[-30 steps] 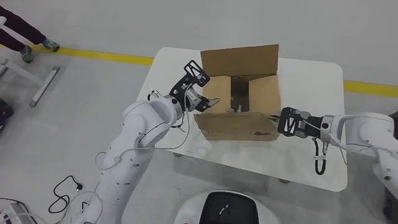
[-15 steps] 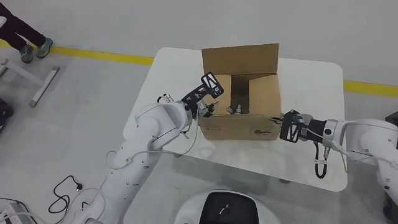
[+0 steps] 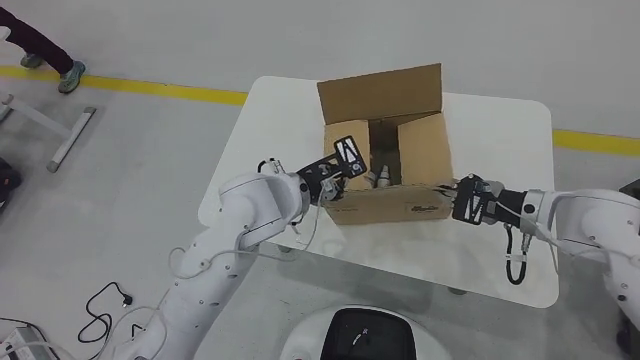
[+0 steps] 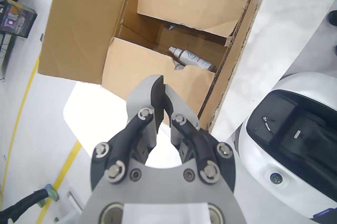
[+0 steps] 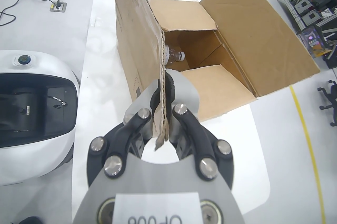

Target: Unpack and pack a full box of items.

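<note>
My left gripper (image 4: 160, 85) has swung in from beside the cardboard box (image 3: 385, 95) to its near-left corner, fingers now pressed together on nothing. The box, in the middle of the tabletop (image 3: 500, 140), has turned slightly, and a white bottle (image 4: 191, 59) lies inside. My right gripper (image 5: 164, 83) stays clamped on the near flap (image 3: 390, 203). I judge unpacking hasn't begun.

White arms (image 3: 232, 222), grey pincers (image 4: 160, 83), silver screws (image 4: 100, 150)
</note>
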